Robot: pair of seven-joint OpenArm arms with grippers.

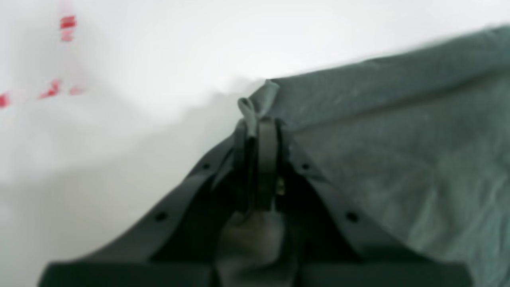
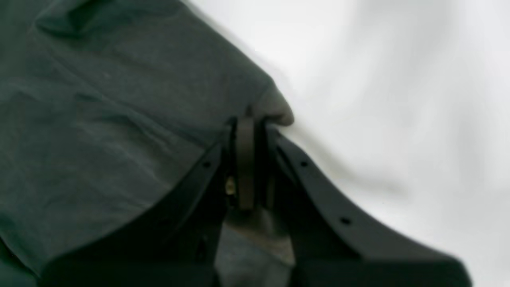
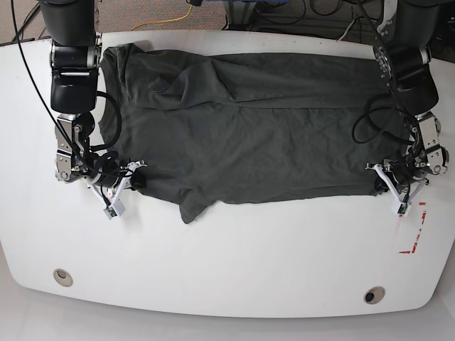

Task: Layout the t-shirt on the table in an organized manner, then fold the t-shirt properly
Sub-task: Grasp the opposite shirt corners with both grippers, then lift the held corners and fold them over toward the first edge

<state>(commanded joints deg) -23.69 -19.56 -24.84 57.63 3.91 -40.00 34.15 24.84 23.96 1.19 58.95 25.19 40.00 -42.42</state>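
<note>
The dark grey t-shirt (image 3: 256, 121) lies spread across the white table (image 3: 234, 270), wrinkled, with a sleeve flap (image 3: 190, 207) jutting out from its near edge. In the base view, my left gripper (image 3: 371, 186) is at the shirt's right near corner, and my right gripper (image 3: 135, 175) is at its left near corner. The left wrist view shows my left gripper (image 1: 259, 123) shut on a bunched corner of the t-shirt (image 1: 398, 139). In the right wrist view my right gripper (image 2: 249, 121) is likewise shut on a corner of the t-shirt (image 2: 119, 111).
Red tape marks (image 3: 416, 240) lie on the table just in front of the left gripper and also show as red tape (image 1: 67, 23) in the left wrist view. Two round grommet holes (image 3: 62, 275) (image 3: 374, 294) sit near the front edge. Cables lie beyond the far edge.
</note>
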